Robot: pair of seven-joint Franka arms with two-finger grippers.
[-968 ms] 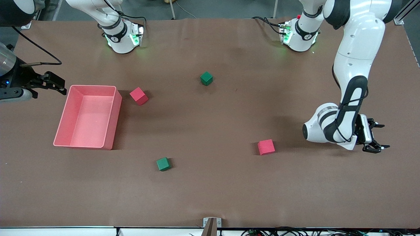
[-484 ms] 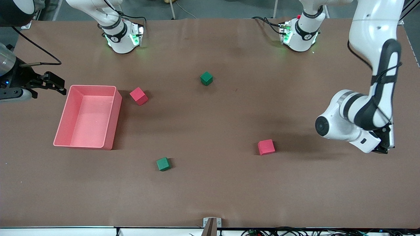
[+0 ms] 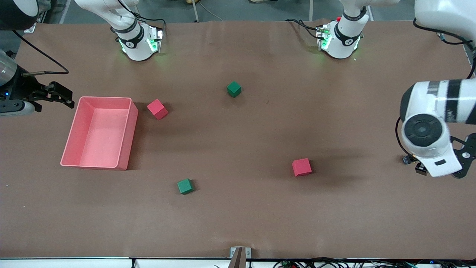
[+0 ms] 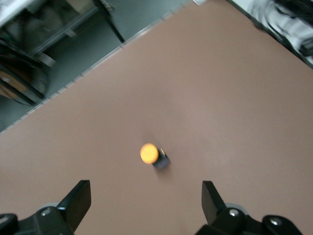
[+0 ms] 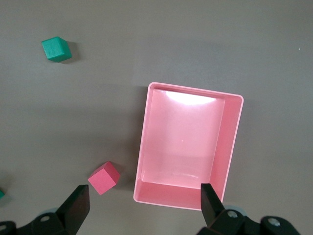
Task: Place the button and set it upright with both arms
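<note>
High front view, two down-facing wrist views

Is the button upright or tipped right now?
Cannot tell for sure. In the left wrist view the button sits free on the table below the open left gripper, orange cap offset beside its black body.

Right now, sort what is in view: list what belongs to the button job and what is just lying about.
Belongs to the job:
- button, on the table under the left gripper
- left gripper, jaws open
- right gripper, jaws open, over the pink bin

Lying about:
- pink bin
- two red cubes
- two green cubes
</note>
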